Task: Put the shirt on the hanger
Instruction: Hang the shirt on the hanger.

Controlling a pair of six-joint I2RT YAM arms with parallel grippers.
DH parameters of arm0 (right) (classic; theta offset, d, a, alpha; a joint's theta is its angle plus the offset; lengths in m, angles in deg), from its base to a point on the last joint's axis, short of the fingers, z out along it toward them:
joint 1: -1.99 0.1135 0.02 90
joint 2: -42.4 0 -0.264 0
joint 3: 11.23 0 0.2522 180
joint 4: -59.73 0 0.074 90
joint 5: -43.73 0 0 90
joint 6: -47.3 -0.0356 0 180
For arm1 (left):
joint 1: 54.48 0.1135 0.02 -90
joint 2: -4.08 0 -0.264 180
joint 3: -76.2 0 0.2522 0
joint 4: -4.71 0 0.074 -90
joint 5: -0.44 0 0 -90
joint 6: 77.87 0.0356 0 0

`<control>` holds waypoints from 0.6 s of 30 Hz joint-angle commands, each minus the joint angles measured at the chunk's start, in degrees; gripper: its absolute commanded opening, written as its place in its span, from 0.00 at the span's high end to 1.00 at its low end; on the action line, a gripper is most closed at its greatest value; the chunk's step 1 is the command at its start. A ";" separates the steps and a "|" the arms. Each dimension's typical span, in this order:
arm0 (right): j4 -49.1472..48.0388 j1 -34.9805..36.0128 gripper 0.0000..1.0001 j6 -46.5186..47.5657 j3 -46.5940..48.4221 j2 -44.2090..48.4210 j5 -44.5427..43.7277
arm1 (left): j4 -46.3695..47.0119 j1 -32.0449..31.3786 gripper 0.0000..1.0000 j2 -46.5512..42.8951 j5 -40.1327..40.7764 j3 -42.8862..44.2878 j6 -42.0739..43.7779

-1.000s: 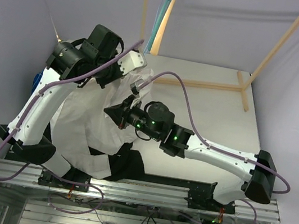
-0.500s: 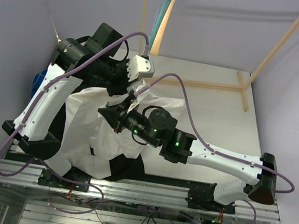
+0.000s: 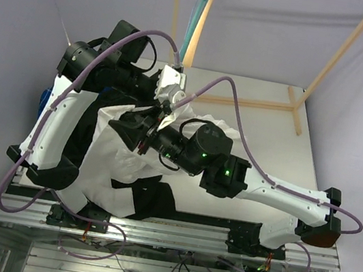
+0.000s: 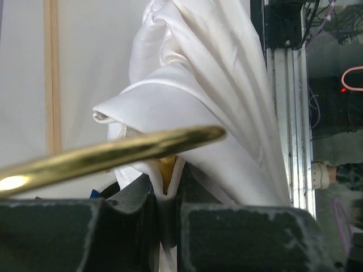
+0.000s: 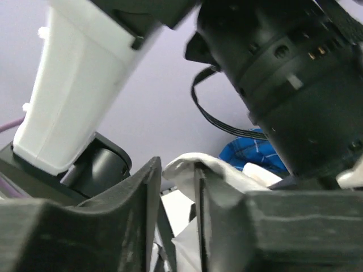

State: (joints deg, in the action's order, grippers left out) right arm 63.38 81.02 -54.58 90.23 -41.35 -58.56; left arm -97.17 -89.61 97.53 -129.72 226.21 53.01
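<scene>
The shirt (image 3: 112, 156) hangs bunched over the left half of the table (image 3: 265, 132). Its top is lifted near the far edge and its hem trails toward the near left corner. The hanger (image 4: 113, 152) crosses my left wrist view as a yellow bar, with the shirt's collar folds draped just behind it. To the right, bare tabletop runs out to the wooden frame (image 3: 339, 54) along the far and right sides, and that is my open room. On the left the wall is close.

A black garment (image 3: 154, 197) lies under the shirt at the near edge, and a blue plaid cloth (image 5: 255, 153) sits far left by the wall.

The left gripper (image 4: 166, 182) is pressed together on a yellow part of the hanger, with white fabric beside it. The left arm (image 3: 56, 123) arches high over the shirt. The right arm (image 3: 283, 193) reaches across from the near right, crowding under the left wrist. The right gripper (image 5: 177, 165) shows a narrow gap with a shirt fold at its tips; I cannot tell if it pinches.
</scene>
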 commanded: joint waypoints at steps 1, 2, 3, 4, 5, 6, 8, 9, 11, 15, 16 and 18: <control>4.16 1.62 0.52 3.01 1.47 1.46 2.38 | 3.25 0.84 0.93 -3.17 -1.78 -2.87 6.17; 4.85 1.64 0.40 3.34 0.20 2.65 1.45 | 2.36 1.23 0.93 -3.68 -1.47 -3.03 6.89; 5.06 1.66 0.20 3.58 -1.44 4.41 0.62 | 2.11 1.44 0.93 -4.36 -0.56 -3.74 7.01; 5.09 1.54 0.03 3.91 -3.40 6.32 -0.95 | 2.08 1.60 0.93 -5.29 0.59 -5.13 7.71; 5.33 1.57 0.01 4.46 -4.99 8.70 -2.76 | 2.07 1.72 0.93 -6.60 1.79 -7.26 8.77; 5.97 1.49 0.00 5.14 -6.75 11.05 -4.43 | 2.07 1.93 0.93 -7.83 2.82 -9.35 9.96; 8.63 1.25 0.00 7.23 -8.42 15.48 -6.52 | 2.02 2.10 0.93 -9.76 4.62 -12.74 11.35; 11.18 1.30 0.00 8.83 -8.96 17.34 -7.65 | 1.99 2.17 0.93 -10.42 5.33 -13.89 11.78; 16.06 1.22 0.00 10.86 -10.44 21.32 -9.28 | 1.94 2.18 0.93 -11.91 6.52 -16.08 12.92; 24.16 1.20 0.00 11.78 -13.90 31.54 -9.28 | 1.90 2.15 0.93 -15.34 8.55 -21.01 14.88; 25.18 1.20 0.00 11.38 -14.94 33.82 -10.16 | 1.85 2.17 0.93 -16.05 8.95 -22.78 15.57; 28.26 1.15 0.00 10.75 -16.88 36.91 -12.23 | 1.81 2.17 0.93 -18.26 10.66 -26.38 16.43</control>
State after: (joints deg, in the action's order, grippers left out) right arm 82.74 82.31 -44.98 76.66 -9.78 -66.45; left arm -96.08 -87.89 82.67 -122.29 204.53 65.42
